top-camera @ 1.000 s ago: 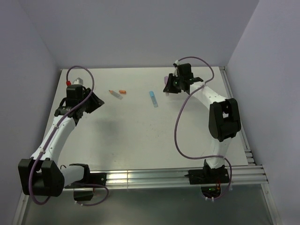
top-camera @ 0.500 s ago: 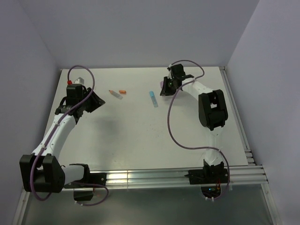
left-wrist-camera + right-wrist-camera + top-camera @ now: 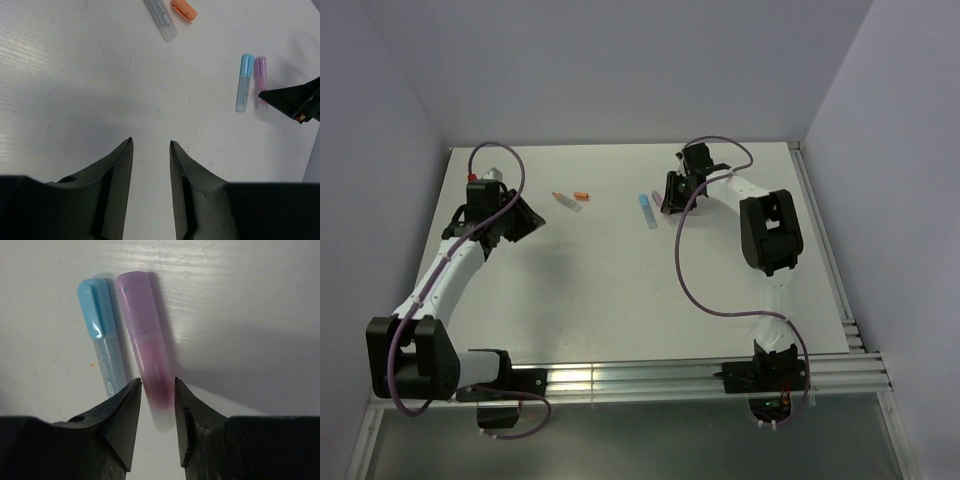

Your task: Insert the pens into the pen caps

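Two seem done — the blue pen (image 3: 102, 346) and pink pen (image 3: 145, 330) are seen capped, side by side. What is left?

One pair: the clear pen (image 3: 160, 20) and orange cap (image 3: 183, 10) are left unjoined, farther left. Nothing is held by the left gripper (image 3: 150, 141), narrowly parted. The pink pen's end is straddled by the right gripper (image 3: 157, 381) — a grip cannot be told.

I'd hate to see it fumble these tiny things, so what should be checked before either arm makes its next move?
1. End of the pink pen lies between the fingers of the right gripper: ok.
2. Whether those fingers clamp it or only straddle it: cannot tell.
3. Blue pen capped and lying beside the pink pen: ok.
4. Orange cap fitted on the clear pen: not ok, it lies loose beside it.
5. Left gripper open and empty: ok.
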{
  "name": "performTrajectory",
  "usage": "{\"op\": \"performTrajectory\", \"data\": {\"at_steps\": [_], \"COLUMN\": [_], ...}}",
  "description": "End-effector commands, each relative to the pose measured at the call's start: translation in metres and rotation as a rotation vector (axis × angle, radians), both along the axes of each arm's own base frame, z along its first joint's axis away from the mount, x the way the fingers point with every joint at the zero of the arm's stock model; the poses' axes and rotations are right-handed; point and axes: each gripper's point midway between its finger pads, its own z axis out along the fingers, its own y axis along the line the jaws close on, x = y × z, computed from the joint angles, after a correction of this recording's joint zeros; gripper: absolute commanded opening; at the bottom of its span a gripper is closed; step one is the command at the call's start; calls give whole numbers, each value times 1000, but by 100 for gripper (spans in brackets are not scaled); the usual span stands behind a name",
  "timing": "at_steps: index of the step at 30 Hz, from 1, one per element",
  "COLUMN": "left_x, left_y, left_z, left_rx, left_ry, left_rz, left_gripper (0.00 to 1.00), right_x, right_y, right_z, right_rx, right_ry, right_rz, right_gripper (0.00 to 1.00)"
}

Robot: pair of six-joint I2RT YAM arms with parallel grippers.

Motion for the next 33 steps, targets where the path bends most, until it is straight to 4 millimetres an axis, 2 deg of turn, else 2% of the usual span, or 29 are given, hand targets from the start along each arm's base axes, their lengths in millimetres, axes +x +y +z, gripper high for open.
{"op": "performTrajectory", "data": {"at_steps": [1, 5, 8, 10, 11, 12, 13, 14, 16, 18, 19, 20, 21, 22, 23, 24, 25, 26, 27, 28, 29, 30, 31, 32, 33], "left_x": [11, 19, 29, 38, 43, 48, 56, 60, 75, 85, 97, 105, 108, 120, 126, 131, 141, 146, 150, 156, 159, 160, 164, 166, 169], "left_y": [2, 1, 2, 7, 7, 11, 15, 15, 20, 31, 27, 34, 31, 25, 23, 22, 13, 10, 12, 3, 2, 1, -4, -5, -7], "left_z": [15, 17, 15, 17, 11, 9, 14, 1, 5, -13, -1, -17, -22, -11, -27, -28, -21, -34, -36, -30, -45, -46, -40, -50, -49], "left_rx": [-7, -28, -35, -33, -31, -22, -7, 2, 25, 100, 100, 146, 158, 148, 170, 179, 170, 186, 212, 217, 243, 262, 276, 294, 296], "left_ry": [-37, -28, -13, -7, 10, 15, 6, 43, 26, 72, 49, 81, 104, 78, 110, 111, 93, 122, 122, 116, 151, 158, 148, 164, 157], "left_rz": [23, 43, 70, 116, 126, 149, 194, 208, 268, 343, 359, 398, 403, 408, 415, 423, 414, 413, 436, 433, 442, 455, 470, 479, 490], "left_gripper": [40, 40, 40, 40, 40, 40, 40, 40, 41, 42, 43, 45, 47, 47, 48, 49, 49, 49, 50, 50, 51, 52, 53, 54, 55], "right_x": [2, 1, 1, 1, 0, 0, 1, -1, -1, -4, -4, -4, -6, -6, -6, -7, -8, -9, -10, -11, -11, -12, -13, -14, -15], "right_y": [-4, -15, -18, -19, -19, -20, -20, -20, -18, -15, -14, -13, -11, -9, -8, -7, -5, -5, -5, -2, -2, -1, -1, 0, -1], "right_z": [10, 17, 33, 50, 54, 70, 77, 82, 103, 118, 122, 127, 133, 137, 140, 141, 143, 143, 145, 147, 147, 150, 150, 151, 155], "right_rx": [-19, -66, -57, -42, -39, -27, -17, -9, 18, 45, 56, 68, 82, 92, 101, 107, 115, 117, 120, 132, 136, 140, 141, 144, 149], "right_ry": [-40, -52, -82, -123, -133, -163, -180, -188, -230, -257, -264, -271, -280, -285, -291, -292, -294, -292, -296, -299, -299, -304, -304, -305, -314], "right_rz": [-11, -48, -65, -79, -80, -87, -93, -92, -96, -89, -90, -90, -80, -77, -75, -72, -64, -64, -64, -59, -57, -55, -54, -48, -49], "right_gripper": [41, 42, 44, 45, 45, 45, 45, 45, 46, 46, 46, 46, 46, 47, 47, 47, 47, 47, 47, 47, 47, 47, 47, 47, 47]}}
